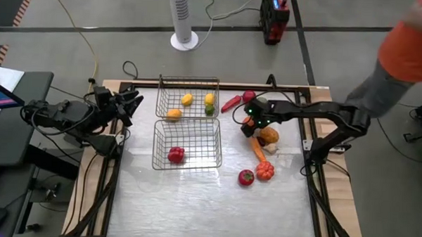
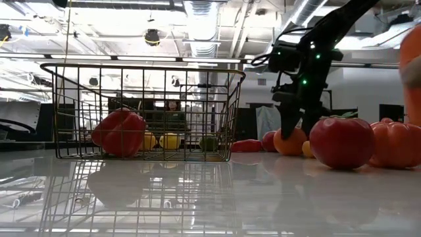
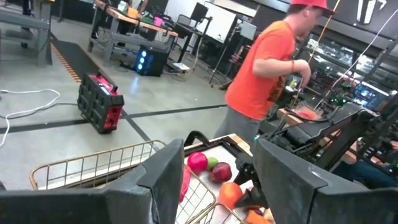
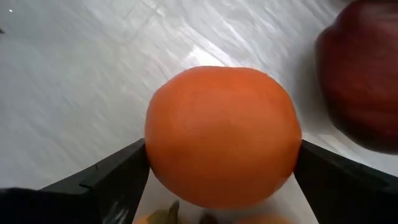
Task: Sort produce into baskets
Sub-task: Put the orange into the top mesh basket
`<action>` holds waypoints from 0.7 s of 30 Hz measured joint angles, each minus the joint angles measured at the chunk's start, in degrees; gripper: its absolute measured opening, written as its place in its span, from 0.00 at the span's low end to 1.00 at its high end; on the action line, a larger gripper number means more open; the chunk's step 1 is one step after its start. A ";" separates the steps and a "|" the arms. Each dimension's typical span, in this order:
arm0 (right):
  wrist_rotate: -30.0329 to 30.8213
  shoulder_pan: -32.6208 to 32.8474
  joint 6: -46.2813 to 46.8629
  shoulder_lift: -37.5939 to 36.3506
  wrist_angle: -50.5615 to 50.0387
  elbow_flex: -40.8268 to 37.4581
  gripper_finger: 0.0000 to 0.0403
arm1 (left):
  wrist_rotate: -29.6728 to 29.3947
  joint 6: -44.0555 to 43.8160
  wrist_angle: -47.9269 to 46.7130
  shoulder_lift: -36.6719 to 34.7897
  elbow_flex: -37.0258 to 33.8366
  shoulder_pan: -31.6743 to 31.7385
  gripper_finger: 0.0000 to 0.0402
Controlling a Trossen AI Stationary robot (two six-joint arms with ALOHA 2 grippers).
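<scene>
My right gripper (image 1: 250, 122) stands over an orange fruit (image 4: 222, 134) on the table right of the baskets, its fingers on either side of the fruit; the low view shows it too (image 2: 290, 141). My left gripper (image 1: 132, 105) waits open and empty at the table's left edge, beside the far basket (image 1: 188, 96). That basket holds yellow pieces and a green one. The near basket (image 1: 187, 144) holds a red pepper (image 1: 175, 155). Loose by the right gripper lie a red chilli (image 1: 230, 103), a dark red fruit (image 1: 249, 96), a carrot (image 1: 258, 149), a tomato (image 1: 246, 177) and an orange pumpkin (image 1: 265, 170). My right gripper pinches the orange fruit between its two fingers (image 4: 118, 171), one on each side of its round body (image 4: 155, 155). The fingers come from above, pointing down. In the low view the fruit's underside (image 2: 289, 153) rests on the table.
A person in an orange shirt (image 1: 403, 48) stands past the table's far right corner. A dark red fruit (image 4: 360, 74) lies close beside the orange. A fan base (image 1: 184, 40) and a red box (image 1: 274, 19) stand on the floor beyond the far edge.
</scene>
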 joint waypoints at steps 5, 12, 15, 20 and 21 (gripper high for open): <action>0.02 0.24 -0.63 0.12 1.91 -0.13 0.98 | 0.02 -0.08 0.02 0.00 0.00 0.00 0.45; -2.30 0.82 -1.95 -5.62 1.63 2.05 0.96 | -0.08 -0.10 0.02 0.00 0.00 0.00 0.45; -4.70 1.89 -2.97 -9.05 3.01 3.83 0.96 | -0.25 -0.32 0.04 0.00 0.00 0.01 0.45; -4.66 4.95 -2.47 -12.27 14.55 6.47 0.96 | -0.47 -0.34 0.04 0.00 0.00 0.00 0.45; -4.62 5.33 -2.46 -12.23 18.50 6.63 0.96 | -0.82 -0.34 0.04 0.00 0.00 0.00 0.45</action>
